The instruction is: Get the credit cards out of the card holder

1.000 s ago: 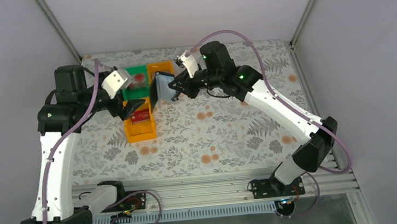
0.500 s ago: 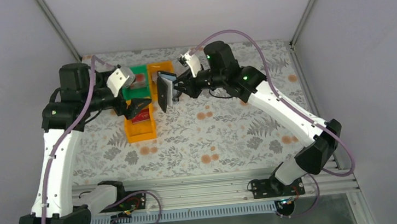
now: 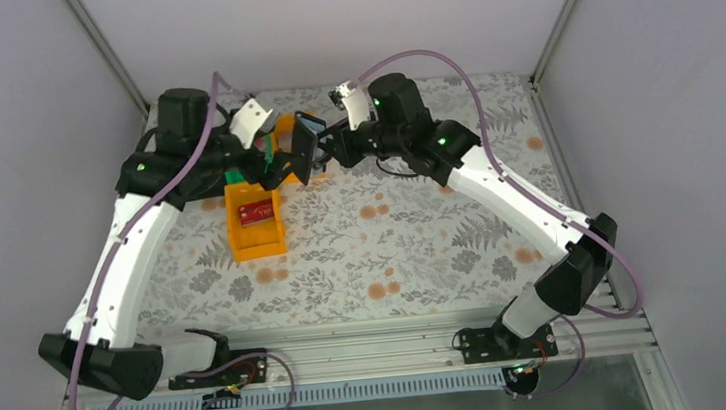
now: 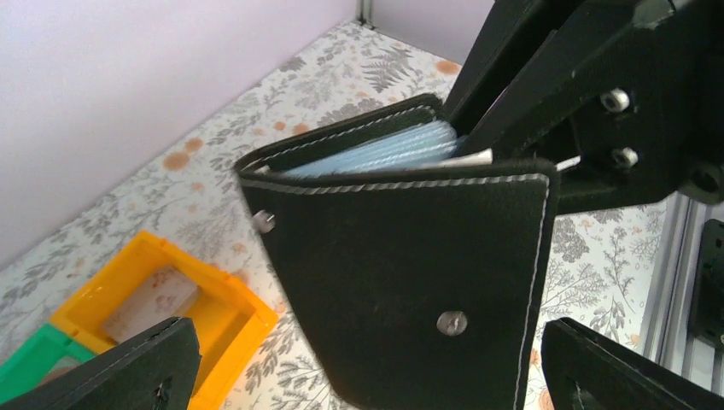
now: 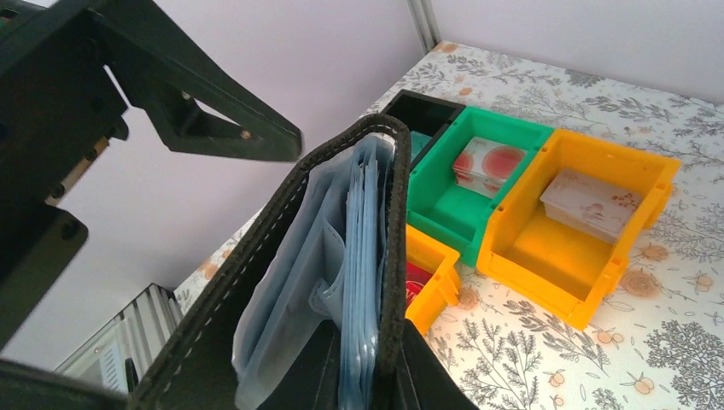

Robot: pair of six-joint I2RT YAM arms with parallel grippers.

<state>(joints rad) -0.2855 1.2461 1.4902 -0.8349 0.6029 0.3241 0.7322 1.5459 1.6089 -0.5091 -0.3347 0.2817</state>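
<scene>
Beyond far-right corner of orange tray [image 3: 254,241]: card holder [image 3: 306,150], clamped by right hand [image 3: 327,150]; left hand [image 3: 277,169] hovered over tray's far edge; red card [image 3: 257,211] lay inside.

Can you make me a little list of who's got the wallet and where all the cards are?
holder: held up, partly open
right end effector: shut on holder
left end effector: open, facing holder
red card: in near orange tray
whitish card: in green tray
pale card: in far orange tray

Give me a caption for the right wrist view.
Black card holder held ajar, blue sleeves showing; behind, one card in the green tray, another in the orange tray.
</scene>
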